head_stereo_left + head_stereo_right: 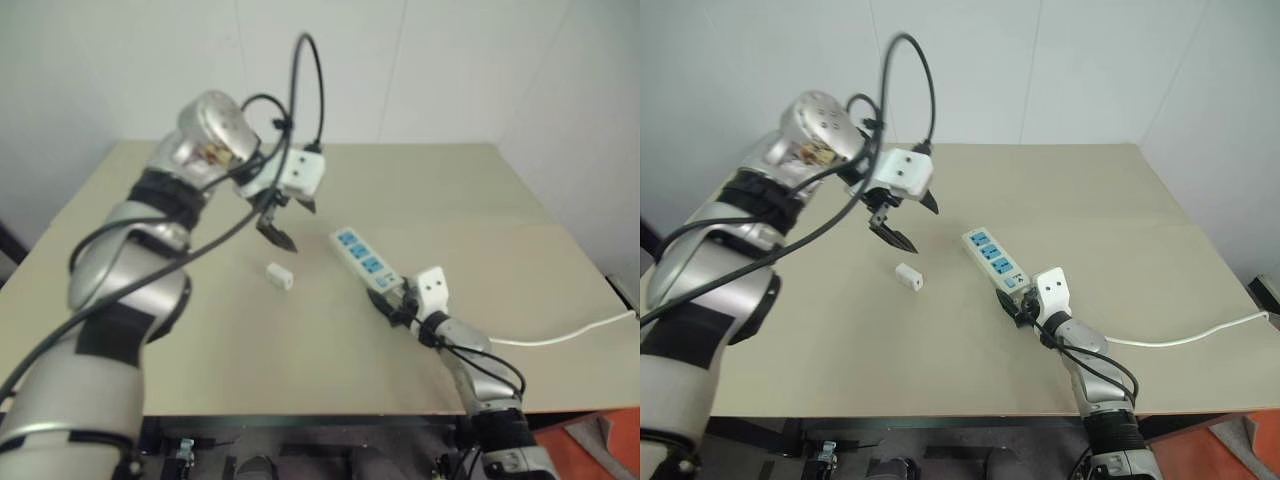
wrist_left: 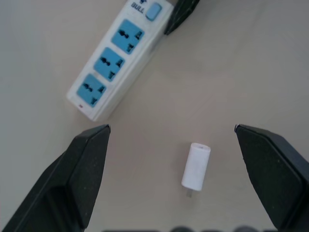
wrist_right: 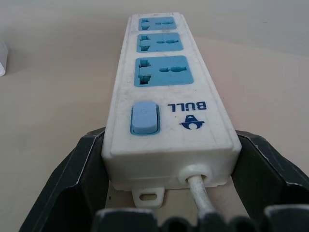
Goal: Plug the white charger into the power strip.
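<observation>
The white charger (image 1: pixel 280 275) lies flat on the tan table (image 1: pixel 200 340), left of the power strip (image 1: pixel 362 258). The strip lies at a slant with three blue socket faces up. My left gripper (image 1: pixel 295 225) hangs open well above the charger, pointing steeply down; in the left wrist view the charger (image 2: pixel 196 166) sits between its spread fingers (image 2: pixel 87 164). My right gripper (image 3: pixel 169 159) is shut on the strip's near, cord end, one black finger against each side by the blue switch (image 3: pixel 145 117).
The strip's thin white cord (image 1: pixel 560 338) runs off to the table's right edge. Bare tabletop stretches behind the strip towards the white wall. An orange object (image 1: pixel 600 440) sits below the table's front right corner.
</observation>
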Robot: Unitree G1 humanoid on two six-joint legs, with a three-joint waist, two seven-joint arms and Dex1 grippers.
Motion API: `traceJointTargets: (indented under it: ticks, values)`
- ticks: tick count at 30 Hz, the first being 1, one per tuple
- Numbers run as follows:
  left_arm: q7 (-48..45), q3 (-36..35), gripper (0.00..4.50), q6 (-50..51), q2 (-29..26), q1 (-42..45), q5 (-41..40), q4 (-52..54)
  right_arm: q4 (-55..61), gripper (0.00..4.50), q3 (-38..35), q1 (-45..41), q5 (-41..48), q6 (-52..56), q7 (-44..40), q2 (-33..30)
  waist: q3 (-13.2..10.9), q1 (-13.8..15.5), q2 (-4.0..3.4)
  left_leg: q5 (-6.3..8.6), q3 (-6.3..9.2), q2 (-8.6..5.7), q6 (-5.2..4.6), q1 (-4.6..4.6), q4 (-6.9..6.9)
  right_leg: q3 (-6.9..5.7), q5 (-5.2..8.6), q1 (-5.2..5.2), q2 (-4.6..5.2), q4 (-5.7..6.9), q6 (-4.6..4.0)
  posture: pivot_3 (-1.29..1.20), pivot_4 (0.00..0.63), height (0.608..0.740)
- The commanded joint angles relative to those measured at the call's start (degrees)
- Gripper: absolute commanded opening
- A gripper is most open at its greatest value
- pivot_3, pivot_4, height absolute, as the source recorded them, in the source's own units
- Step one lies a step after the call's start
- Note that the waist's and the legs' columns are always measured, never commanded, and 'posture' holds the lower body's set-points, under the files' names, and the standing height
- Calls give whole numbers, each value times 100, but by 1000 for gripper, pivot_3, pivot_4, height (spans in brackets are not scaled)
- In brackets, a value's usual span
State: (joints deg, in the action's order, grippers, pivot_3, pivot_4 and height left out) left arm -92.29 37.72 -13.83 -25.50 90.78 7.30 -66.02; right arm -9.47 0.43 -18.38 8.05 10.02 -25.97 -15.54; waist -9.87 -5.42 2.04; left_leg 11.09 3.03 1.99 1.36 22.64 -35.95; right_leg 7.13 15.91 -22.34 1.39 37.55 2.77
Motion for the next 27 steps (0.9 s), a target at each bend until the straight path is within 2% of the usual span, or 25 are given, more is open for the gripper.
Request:
traceJointTargets:
  ticks: [1, 8, 15, 21, 27]
  values:
    - [-21, 28, 4500, -424, 255, 279, 474, -664, -132, 3420, 37, 240, -122, 119, -17, -123, 0, 2, 0, 0, 1, -1, 0, 5, -1, 0, 0, -2, 1, 0, 1, 0, 150, 740]
    - [618, 115, 4500, -848, 705, 126, 1499, -1086, 51, 3420, 87, 405, -164, 178, 154, -62, -1, 72, 1, 0, 7, -7, 0, 30, -8, -6, 1, -9, 8, -11, 7, 0, 150, 740]
    - [1402, 198, 4500, -957, 861, -69, 2263, -1225, 225, 3420, 151, 510, -146, 221, 308, 44, -1, 122, 1, 0, 8, -6, 0, 24, -5, -5, 1, -9, 6, -6, 9, 0, 150, 740]
    - [1206, -7, 4500, -904, 999, -201, 2392, -1301, 290, 3420, 163, 630, -161, 272, 362, 74, -1, 134, 2, 0, 8, -7, 0, 28, -5, -7, 1, -9, 6, -10, 9, 0, 150, 740]
    - [1528, 83, 4500, -897, 1069, -332, 2735, -1333, 387, 3420, 132, 701, -148, 308, 447, 99, -1, 136, 1, 0, 9, -6, 0, 27, -4, -7, 1, -9, 6, -9, 10, 0, 150, 740]
